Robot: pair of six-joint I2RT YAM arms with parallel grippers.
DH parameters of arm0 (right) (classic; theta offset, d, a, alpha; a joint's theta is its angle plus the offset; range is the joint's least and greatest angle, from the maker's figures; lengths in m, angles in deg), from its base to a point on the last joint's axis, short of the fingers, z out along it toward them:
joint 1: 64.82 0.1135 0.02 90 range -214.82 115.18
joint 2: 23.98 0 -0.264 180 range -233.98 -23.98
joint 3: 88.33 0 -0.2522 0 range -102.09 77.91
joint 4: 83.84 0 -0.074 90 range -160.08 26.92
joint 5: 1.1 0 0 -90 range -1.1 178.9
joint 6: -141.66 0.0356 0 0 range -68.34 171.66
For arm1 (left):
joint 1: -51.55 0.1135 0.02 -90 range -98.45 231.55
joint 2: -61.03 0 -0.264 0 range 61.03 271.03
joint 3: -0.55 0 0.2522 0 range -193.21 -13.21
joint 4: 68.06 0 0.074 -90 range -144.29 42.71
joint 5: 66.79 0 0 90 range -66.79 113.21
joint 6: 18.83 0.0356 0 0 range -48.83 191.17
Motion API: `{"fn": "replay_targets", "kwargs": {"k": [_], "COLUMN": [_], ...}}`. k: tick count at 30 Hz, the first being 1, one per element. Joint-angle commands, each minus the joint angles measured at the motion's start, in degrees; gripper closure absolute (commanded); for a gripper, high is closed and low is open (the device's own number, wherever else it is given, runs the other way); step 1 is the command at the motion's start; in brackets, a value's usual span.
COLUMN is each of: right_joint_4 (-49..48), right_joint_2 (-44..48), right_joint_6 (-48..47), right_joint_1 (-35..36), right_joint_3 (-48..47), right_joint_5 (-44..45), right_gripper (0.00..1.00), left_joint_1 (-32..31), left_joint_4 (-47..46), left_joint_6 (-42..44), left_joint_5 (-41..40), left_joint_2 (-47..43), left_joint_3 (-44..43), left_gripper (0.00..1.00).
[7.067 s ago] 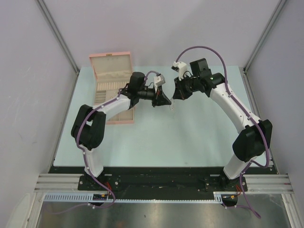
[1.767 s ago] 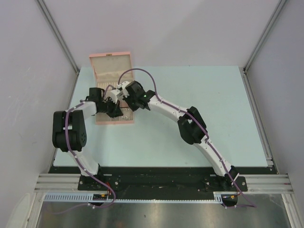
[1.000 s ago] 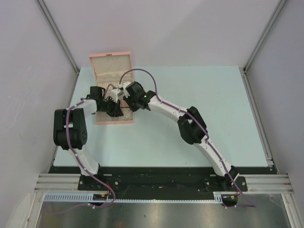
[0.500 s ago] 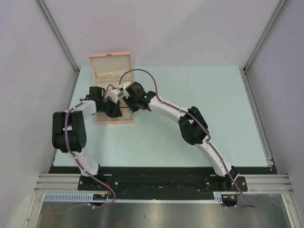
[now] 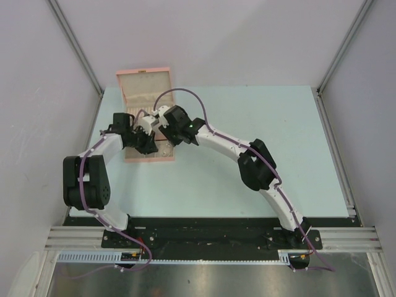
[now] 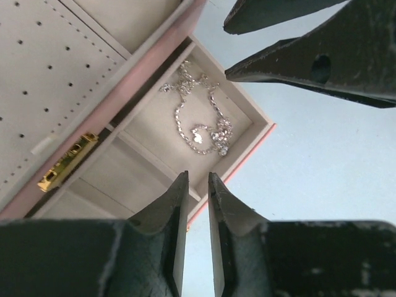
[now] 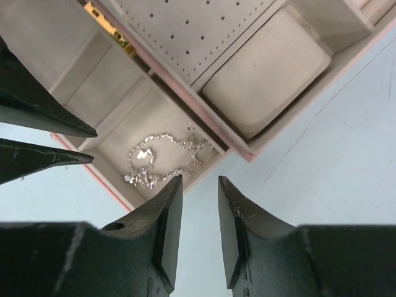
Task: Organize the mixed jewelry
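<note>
A silvery chain of the mixed jewelry [image 6: 201,120] [image 7: 161,158] lies bunched in the corner compartment of the open pink box [image 5: 148,159] [image 6: 238,164] [image 7: 86,166]. My left gripper [image 6: 195,176] [image 5: 148,143] hovers over that corner's outer edge, open by a narrow gap with nothing between its fingers. My right gripper [image 7: 200,180] [image 5: 166,131] hangs just beside the same compartment, above the box's edge and the table, open wider and empty. Each wrist view shows the other gripper's dark fingers [image 6: 309,62] [image 7: 37,124] across the compartment.
The box's lid [image 5: 143,86] stands open at the back left of the table. Inside are a perforated pale panel [image 7: 185,25], a pale cushion [image 7: 266,74] and a gold clasp [image 6: 65,164]. The pale blue table [image 5: 260,124] stretches to the right.
Both grippers have opened a little over the box's corner. The left arm's elbow has swung leftward and the right arm has shifted well left.
</note>
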Motion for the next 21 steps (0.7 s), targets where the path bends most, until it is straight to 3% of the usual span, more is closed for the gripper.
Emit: {"fn": "replay_targets", "kwargs": {"k": [1,6,15,21], "right_joint_4": [5.1,4.9,4.3,2.9], "right_joint_2": [3.7,7.8,14.8,16.0], "right_joint_6": [-6.2,-6.8,-7.8,-7.4], "right_joint_1": [4.5,3.8,2.3,1.6], "right_joint_3": [4.2,9.0,18.1,21.3], "right_joint_5": [-3.3,-3.6,-1.2,1.7], "right_gripper": [0.65,0.63,0.62,0.62], "left_joint_1": [-1.1,-1.2,-1.1,-1.1], "left_joint_4": [-2.7,-2.3,-5.1,-6.2], "left_joint_6": [1.0,2.0,-7.6,-12.7], "left_joint_5": [3.2,1.0,-13.3,-19.8], "left_joint_2": [-5.8,-11.4,-25.5,-27.5], "left_joint_3": [0.3,4.7,15.6,18.6], "left_gripper": [0.75,0.74,0.64,0.62]}}
